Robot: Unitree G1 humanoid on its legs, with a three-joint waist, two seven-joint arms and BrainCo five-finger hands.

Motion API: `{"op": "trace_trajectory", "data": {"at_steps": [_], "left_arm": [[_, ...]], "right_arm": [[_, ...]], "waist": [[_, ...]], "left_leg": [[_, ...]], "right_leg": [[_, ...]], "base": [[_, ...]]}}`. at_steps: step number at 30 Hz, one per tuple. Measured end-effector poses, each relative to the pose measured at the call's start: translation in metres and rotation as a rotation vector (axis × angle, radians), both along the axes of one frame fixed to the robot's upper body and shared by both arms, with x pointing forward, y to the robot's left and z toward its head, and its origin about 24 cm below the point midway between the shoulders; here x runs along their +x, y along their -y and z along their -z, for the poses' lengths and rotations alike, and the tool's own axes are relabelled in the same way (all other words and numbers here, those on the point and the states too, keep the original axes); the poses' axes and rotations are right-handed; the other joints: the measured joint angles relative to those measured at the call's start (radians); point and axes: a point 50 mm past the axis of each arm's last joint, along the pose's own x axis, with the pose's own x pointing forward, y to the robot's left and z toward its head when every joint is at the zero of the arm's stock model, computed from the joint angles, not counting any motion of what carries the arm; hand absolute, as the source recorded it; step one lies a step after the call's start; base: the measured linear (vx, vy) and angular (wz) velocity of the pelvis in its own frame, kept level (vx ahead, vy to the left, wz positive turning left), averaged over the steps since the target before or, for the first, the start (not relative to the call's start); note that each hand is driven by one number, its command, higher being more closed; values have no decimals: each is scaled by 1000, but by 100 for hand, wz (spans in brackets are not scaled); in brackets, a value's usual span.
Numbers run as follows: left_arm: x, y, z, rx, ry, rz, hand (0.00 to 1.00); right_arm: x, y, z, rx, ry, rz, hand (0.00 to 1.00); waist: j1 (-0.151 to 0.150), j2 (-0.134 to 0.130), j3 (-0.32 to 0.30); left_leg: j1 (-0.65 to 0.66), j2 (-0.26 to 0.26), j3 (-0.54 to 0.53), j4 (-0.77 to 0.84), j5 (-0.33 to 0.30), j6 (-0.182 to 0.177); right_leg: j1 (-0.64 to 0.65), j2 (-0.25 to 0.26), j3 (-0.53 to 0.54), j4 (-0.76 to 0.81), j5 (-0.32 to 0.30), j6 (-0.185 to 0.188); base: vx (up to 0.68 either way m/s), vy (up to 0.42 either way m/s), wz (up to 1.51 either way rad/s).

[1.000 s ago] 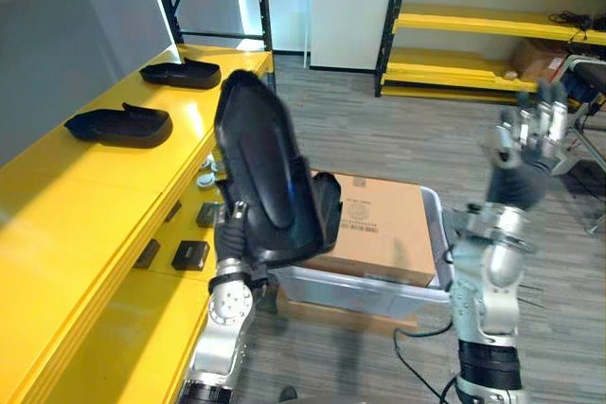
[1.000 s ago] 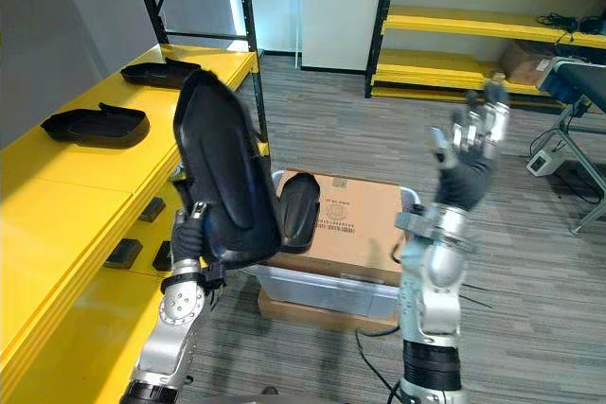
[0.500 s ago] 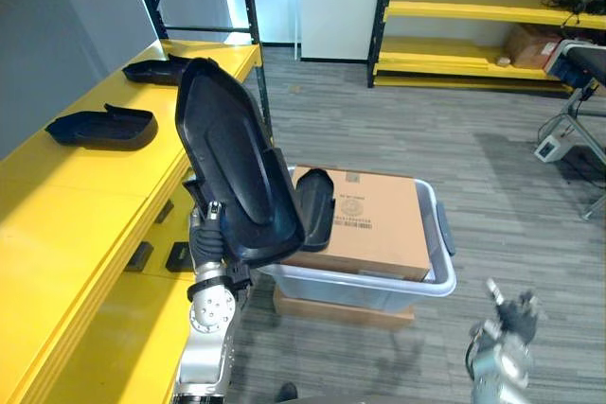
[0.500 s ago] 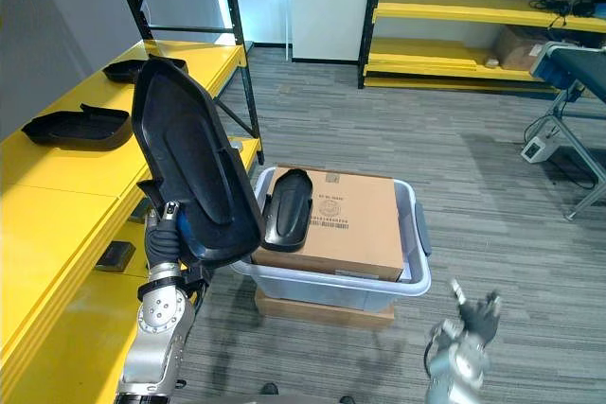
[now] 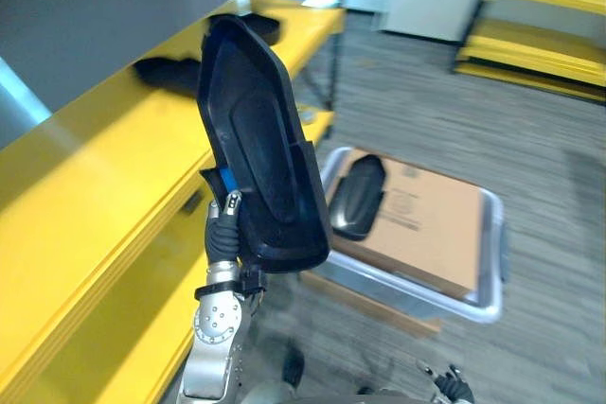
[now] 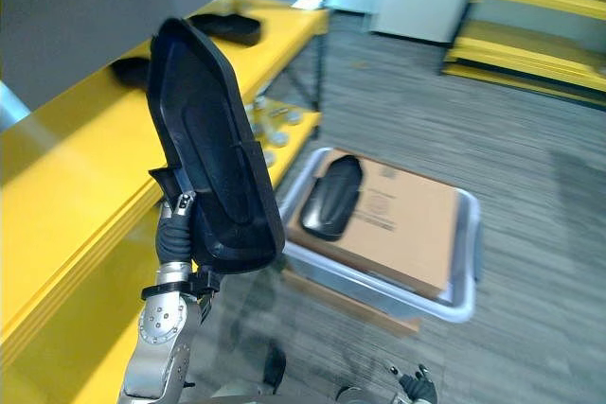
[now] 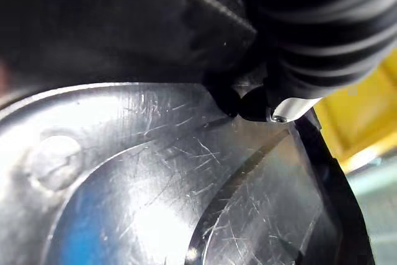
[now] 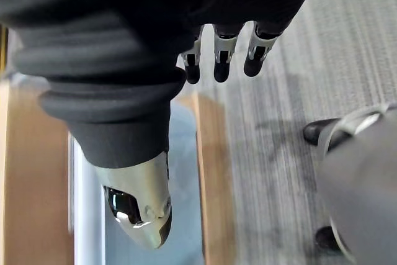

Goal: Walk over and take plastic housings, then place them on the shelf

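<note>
The left hand (image 5: pixel 227 210) clasps the lower end of a tall black plastic housing (image 5: pixel 260 139), held upright just beside the yellow shelf (image 5: pixel 104 186). The right hand (image 8: pixel 139 197) hangs relaxed and empty. Gripped so low, the housing may tip and strike the shelf edge.

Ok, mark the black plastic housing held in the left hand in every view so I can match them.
Left eye view: the black plastic housing stands upright, left of centre, gripped near its lower edge by the left hand.
Right eye view: the same housing, upright, left of centre.
Left wrist view: its glossy surface sits right against the fingers.
Shared landmark: the yellow shelf beside the housing.
</note>
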Motion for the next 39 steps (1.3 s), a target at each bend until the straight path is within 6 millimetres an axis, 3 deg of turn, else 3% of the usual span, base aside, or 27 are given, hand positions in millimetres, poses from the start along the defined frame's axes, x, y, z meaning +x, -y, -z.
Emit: {"op": "trace_trajectory", "data": {"at_steps": [2, 4, 5, 6, 9, 10, 11, 12, 13, 15, 18, 20, 22, 24, 25, 27, 28, 34, 39], "left_arm": [[-1, 3, 1, -17, -2, 11, 100], [0, 5, -1, -20, 15, 19, 100], [0, 5, -2, -23, 23, 21, 100], [0, 5, -1, -28, 22, 21, 100], [1, 6, 5, -26, -5, 27, 100], [2, 8, 9, -25, -23, 37, 100], [3, 12, 12, -21, -42, 60, 100], [3, 15, 13, -18, -47, 76, 100], [4, 18, 14, -8, -51, 98, 100], [7, 20, 14, 14, -52, 121, 100], [12, 24, 15, 22, -54, 136, 100], [14, 26, 14, 20, -50, 133, 100], [14, 27, 14, 15, -50, 126, 100], [14, 30, 14, 11, -49, 133, 100], [12, 29, 14, 7, -45, 129, 100], [12, 30, 13, 3, -35, 130, 100], [12, 31, 13, 2, -33, 135, 100], [11, 41, 13, 1, -35, 187, 100], [15, 43, 18, 18, -54, 194, 100]], "right_arm": [[6, -2, -3, -14, 17, -41, 0], [8, -5, -3, -15, 19, -67, 0], [9, -8, -3, -9, 19, -75, 0], [8, -10, -1, -2, 12, -76, 0], [7, -24, 3, 37, -10, -108, 0], [7, -24, 4, 34, -17, -117, 0], [5, -24, 4, 33, -28, -124, 0], [5, -25, 5, 36, -33, -125, 0], [4, -27, 5, 40, -37, -129, 0], [8, -35, 5, 48, -30, -171, 0], [8, -41, 5, 54, -31, -192, 0], [6, -42, 6, 59, -38, -194, 0], [-2, -41, 8, 58, -56, -186, 0], [-10, -43, 11, 67, -75, -181, 0], [-13, -47, 12, 80, -83, -179, 0], [-12, -49, 12, 87, -83, -178, 0], [-10, -50, 12, 90, -78, -179, 0], [-10, -43, 11, 74, -74, -161, 0], [-14, -40, 12, 69, -87, -157, 0]], "waist": [[4, -10, 1], [17, -22, 5], [22, -2, -2], [23, -7, -3], [30, -39, -5], [40, -43, -4], [43, -43, -4], [41, -43, -4], [33, -45, -5], [21, -58, -12], [14, -65, -16], [-6, -67, -17], [-10, -83, -27], [-3, -107, -42], [-3, -114, -51], [1, -111, -55], [0, -122, -65], [-9, -119, -73], [-8, -113, -97]], "left_leg": [[18, 27, 174, 22, -24, 32], [7, 54, 294, 62, -63, 28], [-21, 81, 336, 127, -67, 49], [-26, 67, 326, 136, -77, 53], [-26, 0, 298, 147, -116, 61], [-23, -11, 295, 183, -149, 76], [-12, -21, 273, 215, -177, 98], [1, -24, 263, 224, -192, 102], [20, -25, 250, 226, -211, 82], [76, -28, 220, 190, -214, 76], [123, -31, 184, 174, -214, 74], [140, -42, 135, 178, -219, 66], [153, -68, 77, 185, -232, 47], [157, -86, 41, 190, -246, 38], [156, -85, 17, 200, -259, 22], [148, -55, -14, 224, -278, -4], [143, -34, -27, 222, -278, -17], [169, 2, -63, 121, -218, -87], [213, 8, -62, 30, -182, -80]], "right_leg": [[73, -36, -117, 1, -13, 22], [113, -56, -185, -35, -9, 36], [128, -61, -216, -26, -18, 50], [131, -65, -221, -17, -26, 64], [151, -101, -224, -6, -22, 55], [156, -135, -210, 51, -24, 29], [137, -173, -150, 155, -27, -53], [118, -189, -90, 219, -28, -98], [75, -183, 37, 286, -52, -110], [-41, -114, 274, 319, -92, -48], [-139, -48, 372, 231, -99, -32], [-181, -5, 457, 169, -96, -23], [-215, 20, 551, 109, -73, 9], [-211, 14, 543, 77, -40, 11], [-193, 18, 525, 59, 5, 1], [-157, 49, 480, 12, 57, -11], [-148, 72, 460, -12, 71, -19], [-125, 120, 419, -90, 85, -53], [-98, 139, 424, -154, 101, -73]], "base": [[50, 35, 151], [98, 95, 111], [103, 112, 93], [107, 126, 68], [160, 146, 52], [252, 188, 21], [260, 184, 26], [221, 144, 34], [178, 77, 39], [206, 86, 38], [178, 36, 37], [153, -38, 85], [139, -97, 102], [128, -173, 78], [201, -263, 74], [160, -223, 40], [148, -230, 18], [165, -199, 12], [54, -52, 0]]}}
